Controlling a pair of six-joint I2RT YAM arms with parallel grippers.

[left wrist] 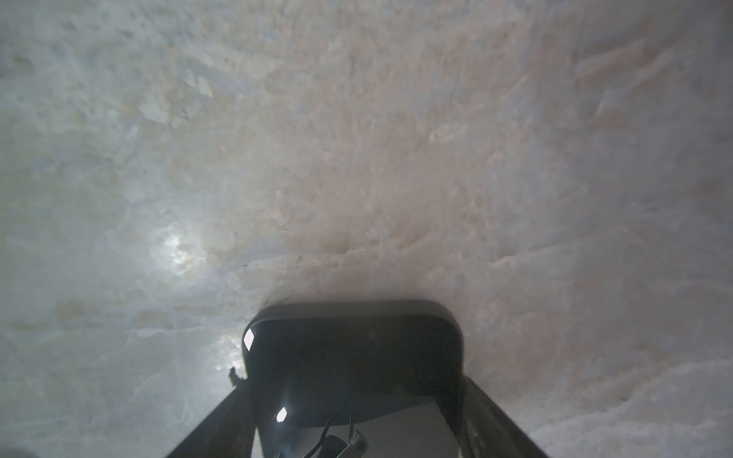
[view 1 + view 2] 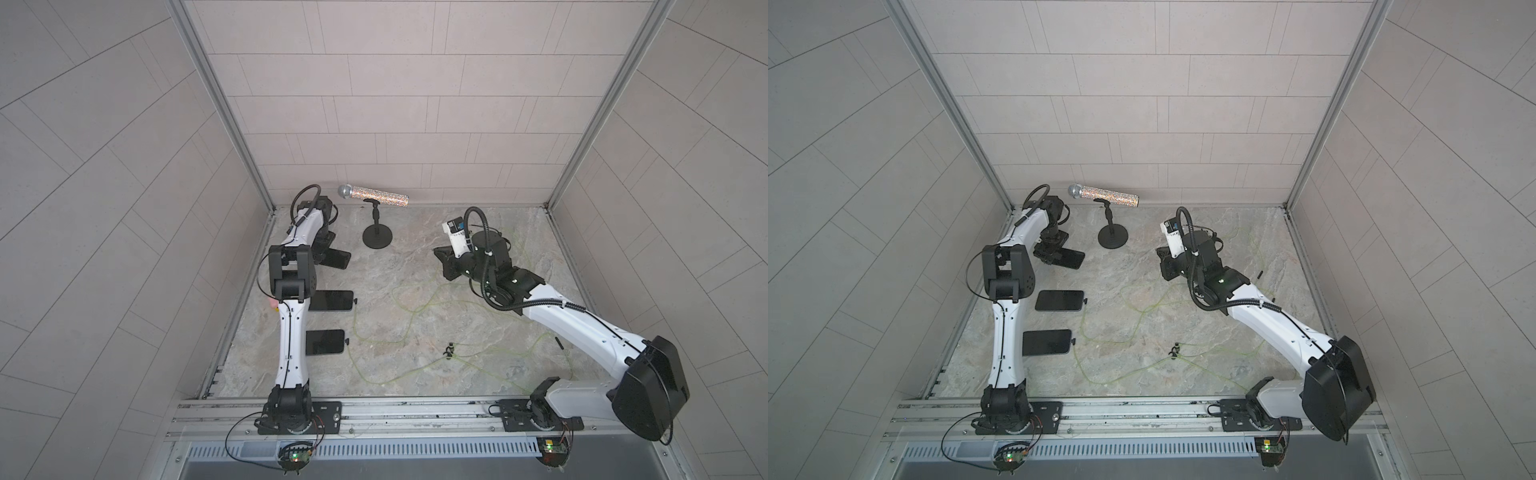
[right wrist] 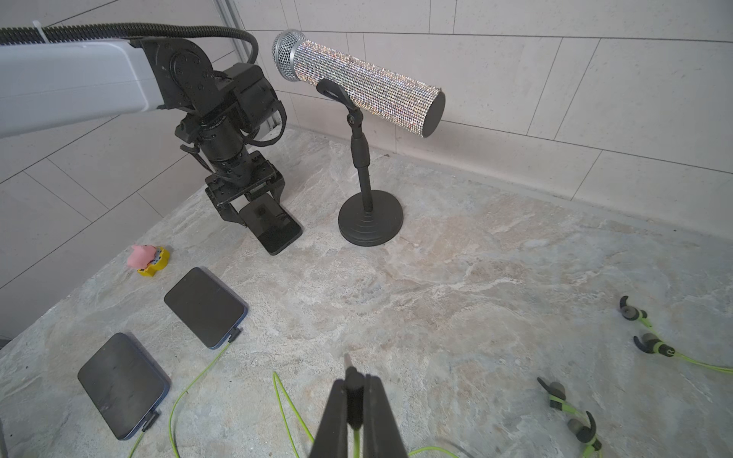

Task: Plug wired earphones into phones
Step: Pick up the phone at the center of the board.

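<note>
Three black phones lie in a row on the left: far (image 2: 337,260) (image 3: 273,230), middle (image 2: 332,300) (image 3: 204,307), near (image 2: 326,341) (image 3: 121,386). My left gripper (image 1: 353,380) (image 3: 254,206) stands over the far phone's end (image 1: 353,349), with a finger against each long edge. The middle and near phones each have a black plug (image 3: 235,335) (image 3: 150,420) in them, trailing a yellow-green cable (image 3: 198,372). My right gripper (image 3: 354,380) (image 2: 445,259) is shut on a third black plug (image 3: 353,390), above the table and pointing toward the phones. Earbuds (image 3: 650,345) (image 3: 555,392) (image 2: 449,349) lie on the right.
A glittery microphone (image 2: 374,195) sits on a stand with a round black base (image 2: 377,239) beside the far phone. A pink toy on a yellow block (image 3: 148,259) sits by the left wall. Loose cable loops (image 2: 415,316) cross the marble table. Walls enclose three sides.
</note>
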